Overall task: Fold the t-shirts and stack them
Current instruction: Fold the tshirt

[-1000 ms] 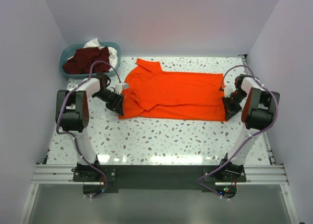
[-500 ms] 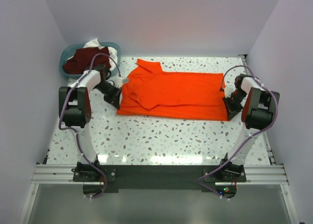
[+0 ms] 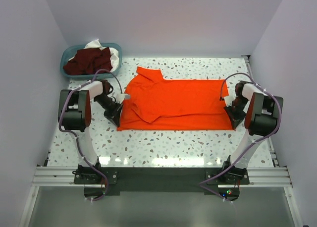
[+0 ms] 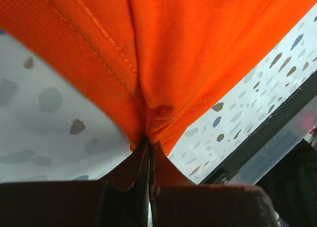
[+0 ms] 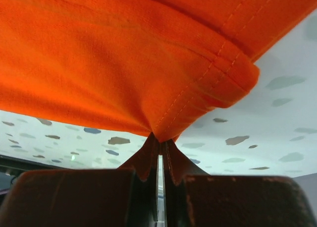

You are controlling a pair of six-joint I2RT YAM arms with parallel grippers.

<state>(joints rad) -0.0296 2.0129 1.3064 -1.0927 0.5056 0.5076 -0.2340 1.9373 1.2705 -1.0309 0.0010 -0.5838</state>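
T-shirt (image 3: 178,100) tight in left claw (image 4: 149,141), right claw (image 5: 159,138)

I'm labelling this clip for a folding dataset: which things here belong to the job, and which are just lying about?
Job: orange t-shirt, pinched by left tool and right tool; maroon shirts; white cloth.
Lying about: teal basket; speckled table.
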